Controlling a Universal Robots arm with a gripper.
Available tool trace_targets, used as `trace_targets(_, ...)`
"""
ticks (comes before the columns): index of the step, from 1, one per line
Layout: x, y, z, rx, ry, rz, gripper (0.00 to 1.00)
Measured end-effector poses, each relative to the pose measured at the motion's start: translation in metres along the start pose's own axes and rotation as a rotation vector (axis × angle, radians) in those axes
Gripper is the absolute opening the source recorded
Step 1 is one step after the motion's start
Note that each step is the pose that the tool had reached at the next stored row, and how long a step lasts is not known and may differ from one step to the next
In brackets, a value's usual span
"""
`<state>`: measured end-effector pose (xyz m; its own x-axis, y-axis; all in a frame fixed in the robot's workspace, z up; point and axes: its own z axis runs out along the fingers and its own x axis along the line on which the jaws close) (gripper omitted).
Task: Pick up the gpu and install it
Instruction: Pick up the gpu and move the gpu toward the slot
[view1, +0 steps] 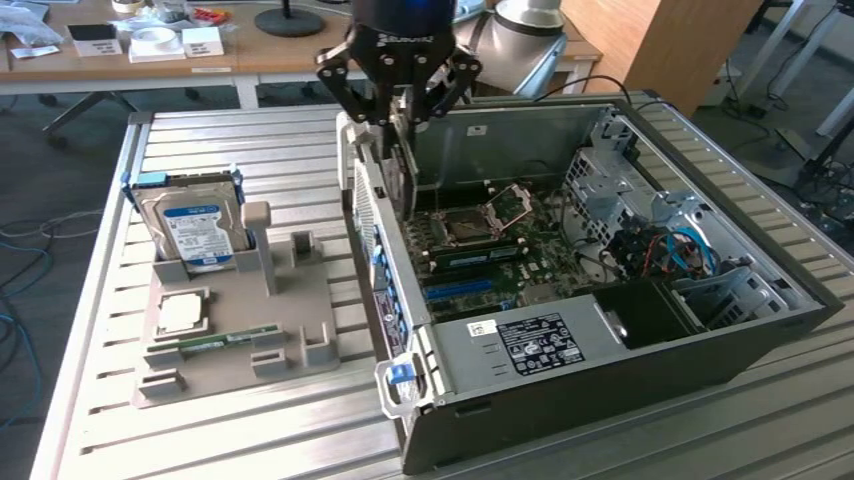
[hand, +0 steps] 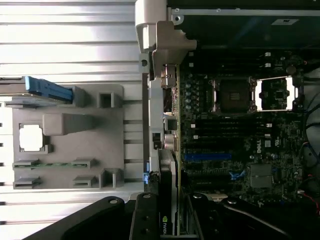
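The gpu (view1: 396, 165) hangs on edge, a thin dark card, with my gripper (view1: 400, 120) shut on its top edge. It is over the open computer case (view1: 747, 330), close to the case's wall on the exterior view's left and above the motherboard (view1: 494, 250). In the wrist view the gpu (hand: 167, 190) shows edge-on between my fingers (hand: 145, 220), beside the case's silver rear bracket (hand: 160, 50). A blue card slot (hand: 207, 156) lies on the board a little aside from the card's edge. The card hangs clear of the board.
A grey holder tray (view1: 300, 300) stands on the slatted table (view1: 107, 400) at the exterior view's left. It carries a silver hard drive (view1: 200, 225), a processor chip (view1: 180, 312) and a green RAM stick (view1: 220, 340). Drive cages and cables (view1: 681, 250) crowd the case's far side.
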<state>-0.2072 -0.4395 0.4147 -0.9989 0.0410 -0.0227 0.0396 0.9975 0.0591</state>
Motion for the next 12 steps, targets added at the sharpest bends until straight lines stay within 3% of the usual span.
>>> trace_targets(12, -0.052, 0.0021, 0.0013, -0.0043, 0.0001, 0.0, 0.27)
